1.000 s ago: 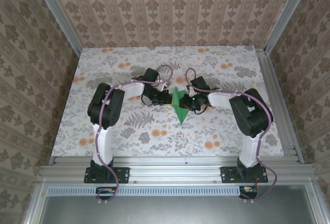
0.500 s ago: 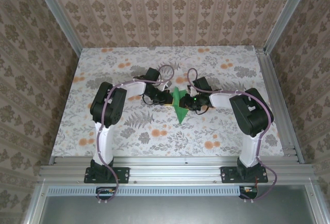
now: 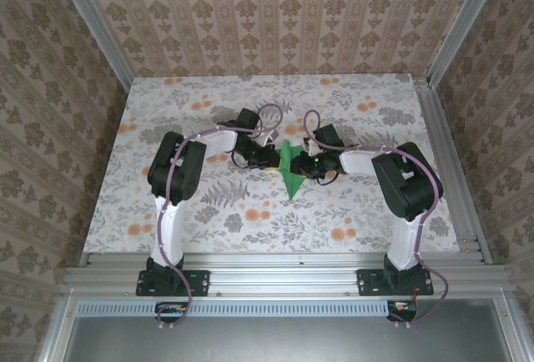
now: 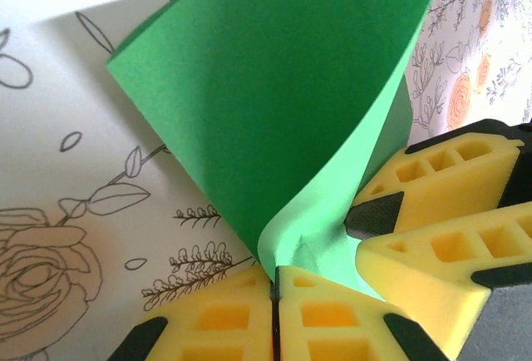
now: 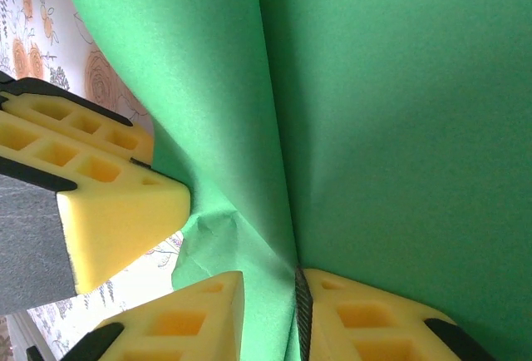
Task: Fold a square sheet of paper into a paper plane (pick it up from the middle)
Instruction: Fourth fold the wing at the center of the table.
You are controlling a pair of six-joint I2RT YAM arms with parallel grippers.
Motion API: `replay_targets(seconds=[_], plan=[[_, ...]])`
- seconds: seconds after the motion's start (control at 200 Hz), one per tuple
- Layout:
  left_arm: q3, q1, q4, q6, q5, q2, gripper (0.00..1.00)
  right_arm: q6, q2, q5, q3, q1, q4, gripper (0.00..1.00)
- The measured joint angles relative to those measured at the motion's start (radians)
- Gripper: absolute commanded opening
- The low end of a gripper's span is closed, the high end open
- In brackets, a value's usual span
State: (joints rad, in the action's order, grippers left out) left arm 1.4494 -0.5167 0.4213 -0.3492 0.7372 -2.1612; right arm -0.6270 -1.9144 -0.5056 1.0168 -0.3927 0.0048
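The left gripper (image 4: 274, 284) has its 2 yellow foam pads (image 4: 212, 321) pressed together on the lower edge of the square sheet of paper (image 4: 274, 103). The green paper is squeezed into the seam between them, with no gap to see. The right gripper (image 5: 281, 288) is not clamped on the paper: in its own wrist view a fold of green runs down between its pads but is not pinched there, with small wrinkles just beside the fold. The 2 grippers sit just beside each other, nearly tip to tip. I judge that this is deliberate, since working 1 short stretch of paper from both sides lets the arms steer a crease instead of letting the thin sheet flop. From the pinch the paper fans upward and outward, curved rather than flat. 1 flap bows over toward the left and another stands as a broad wall on the right, so the sheet is partly folded, not a flat square. From above, the paper shows as a narrow green shape with a point toward the near edge, between the 2 grippers near the middle of the floral tabletop (image 3: 209, 212). Whether its tip touches the table I cannot tell. The fold looks midway, with no finished dart yet. The risk is tearing or crumpling where the wrinkles gather.
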Motion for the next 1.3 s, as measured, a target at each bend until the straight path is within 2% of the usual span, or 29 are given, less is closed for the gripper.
replay_targets(seconds=[0.21,0.4,0.61,0.75,1.06,1.3], plan=[[0.018,0.0,0.006,0.006,0.0,0.0,0.16,0.004,0.0,0.002,-0.005,0.002,-0.009,0.15],[0.02,-0.001,0.014,0.007,-0.001,0.0,0.23,0.012,-0.002,0.008,-0.005,0.002,-0.023,0.12],[0.027,-0.001,0.048,0.024,-0.026,0.015,0.43,0.011,-0.004,0.008,-0.004,0.003,-0.023,0.09],[0.02,-0.001,0.065,0.029,-0.051,0.063,0.5,0.011,-0.006,0.008,-0.003,0.003,-0.023,0.09],[-0.113,-0.028,0.025,-0.026,-0.137,0.247,0.51,0.003,-0.006,0.008,-0.003,0.003,-0.022,0.09],[-0.251,-0.155,-0.063,-0.139,-0.23,0.328,0.51,-0.008,-0.012,0.0,-0.003,0.003,-0.003,0.09]])
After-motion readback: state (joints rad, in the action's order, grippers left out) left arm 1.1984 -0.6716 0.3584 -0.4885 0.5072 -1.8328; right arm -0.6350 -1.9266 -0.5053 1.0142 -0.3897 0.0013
